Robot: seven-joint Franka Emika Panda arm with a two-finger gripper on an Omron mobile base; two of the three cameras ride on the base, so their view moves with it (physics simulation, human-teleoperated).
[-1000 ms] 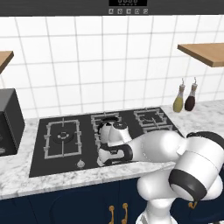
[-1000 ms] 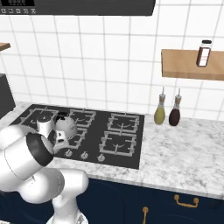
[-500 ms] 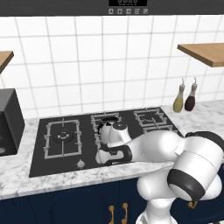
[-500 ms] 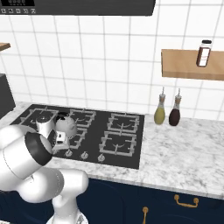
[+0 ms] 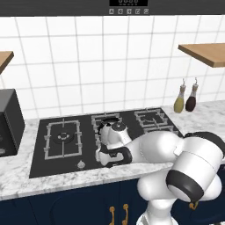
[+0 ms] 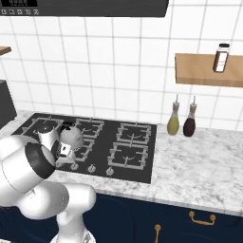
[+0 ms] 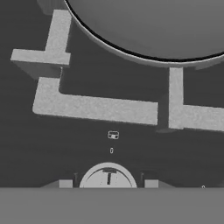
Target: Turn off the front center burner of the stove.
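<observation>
**Hand low over stove's front knob row, mid section**

Hand view, nearest first: round silver knob (image 7: 108, 177) w/ dark pointer line sits between the two finger tips (image 7: 65, 183), one tip each side, close to it. Contact can't be told, so jaw state unclear. Just past the knob, tiny white burner marks printed on the black glass, too small to read. Then grey grate bars (image 7: 94, 108), then rim of a wide grey round thing (image 7: 153, 26) over them.

Base views: gripper (image 5: 107, 156) down at front edge of the stove (image 5: 41, 165), wrist hiding the front center burner (image 6: 84, 151) area. Other knobs (image 6: 91, 168) along the front edge. Marble counter (image 6: 199, 166) open to the right. Far: two bottles (image 6: 173, 124), olive and dark, by the tiled wall; labelled jar (image 6: 220, 58) on wood shelf (image 6: 199, 71), label unreadable. Hood display (image 5: 128, 11) digits unreadable.
</observation>
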